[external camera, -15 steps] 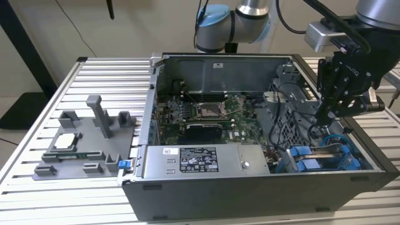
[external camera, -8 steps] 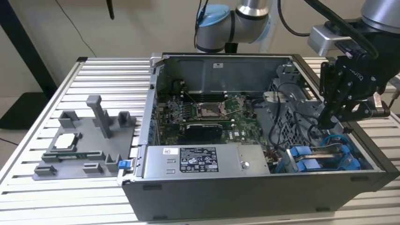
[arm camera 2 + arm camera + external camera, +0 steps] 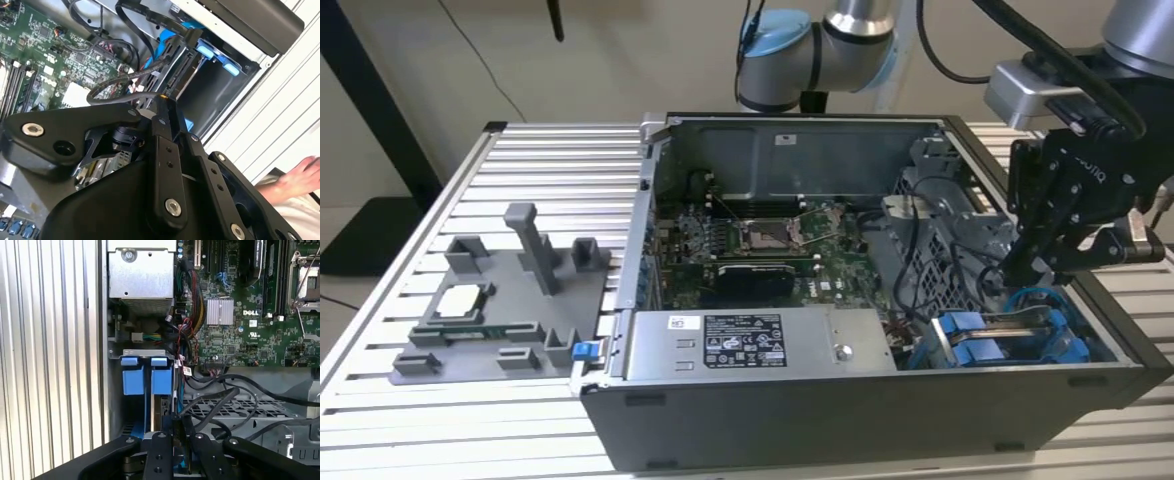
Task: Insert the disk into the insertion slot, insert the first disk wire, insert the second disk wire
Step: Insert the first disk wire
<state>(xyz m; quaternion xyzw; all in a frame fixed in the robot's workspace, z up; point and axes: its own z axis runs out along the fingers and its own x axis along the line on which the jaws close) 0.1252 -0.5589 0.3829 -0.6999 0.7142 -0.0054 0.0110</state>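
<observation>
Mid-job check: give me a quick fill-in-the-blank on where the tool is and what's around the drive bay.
The tool hangs over the computer case's end at the exterior view's ____. The plastic tabs at the drive bay are ____. The wire leading from the tool's tip is ____.
Missing words: right; blue; black.

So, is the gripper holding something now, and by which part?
It seems so: the gripper looks shut on a black wire, gripping it at its plug end, down inside the computer case.
</observation>
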